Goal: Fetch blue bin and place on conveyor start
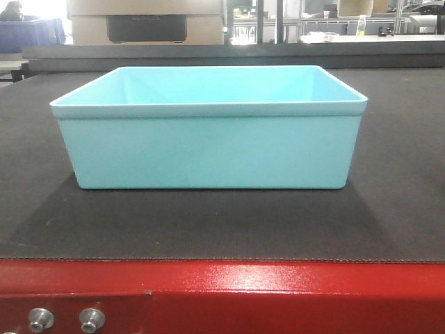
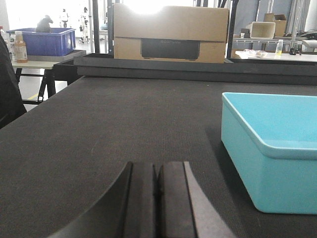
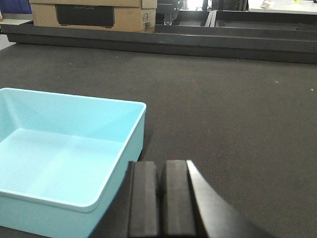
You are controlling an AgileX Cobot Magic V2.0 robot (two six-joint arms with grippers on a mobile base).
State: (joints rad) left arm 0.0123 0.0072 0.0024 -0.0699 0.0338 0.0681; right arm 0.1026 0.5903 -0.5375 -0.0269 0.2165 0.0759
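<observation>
Black rubber pads of the left gripper (image 2: 157, 198) sit pressed together with nothing between them, and the right gripper (image 3: 161, 198) shows the same, its pads meeting at a thin seam and holding nothing. Just to the right of the left jaws, and just left of the right jaws, the blue bin (image 1: 208, 139) rests upright and empty on the conveyor start (image 1: 403, 209), its dark textured belt running above the red frame (image 1: 278, 285). Judging by this, the bin looks already placed, so the step in hand is likely a clean retreat: draw both arms straight back and avoid clipping the rim. Beyond the jaws, a cardboard box (image 2: 171, 32) stands behind the belt's far edge. Neither arm shows in the front view, and each wrist view cuts off part of the bin.
</observation>
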